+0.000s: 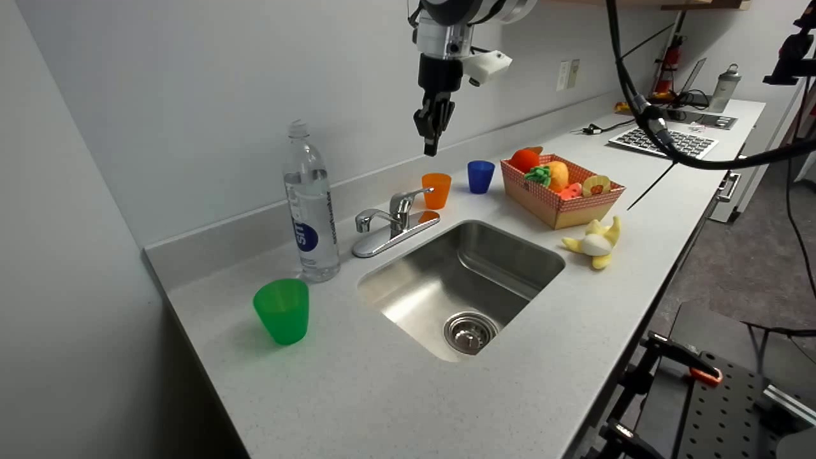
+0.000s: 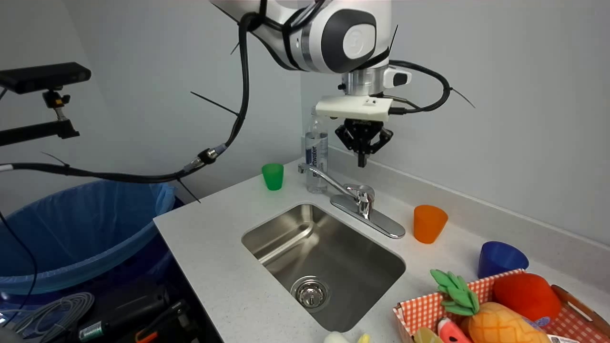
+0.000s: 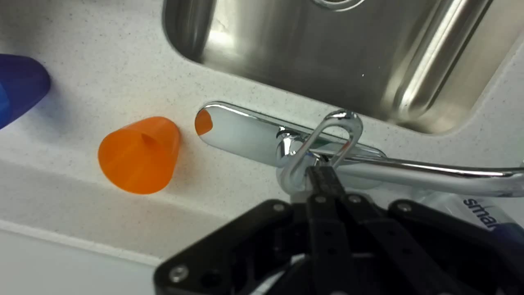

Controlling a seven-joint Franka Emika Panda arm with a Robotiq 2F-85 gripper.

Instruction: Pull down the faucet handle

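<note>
Hovering, jaws together, the hand [image 3: 326,174] overlaps the faucet handle [image 3: 311,143] only in the wrist view.

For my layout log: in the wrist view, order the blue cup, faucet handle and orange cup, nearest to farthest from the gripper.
1. Faucet handle, below the shut gripper; a gap shows in both exterior views.
2. Orange cup, to the wrist view's left.
3. Blue cup, farther left, cut off by the picture's edge.

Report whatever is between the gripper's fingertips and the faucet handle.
Only open air: in an exterior view, the gripper hangs above the faucet handle, with a visible gap between the two and nothing in it.
</note>
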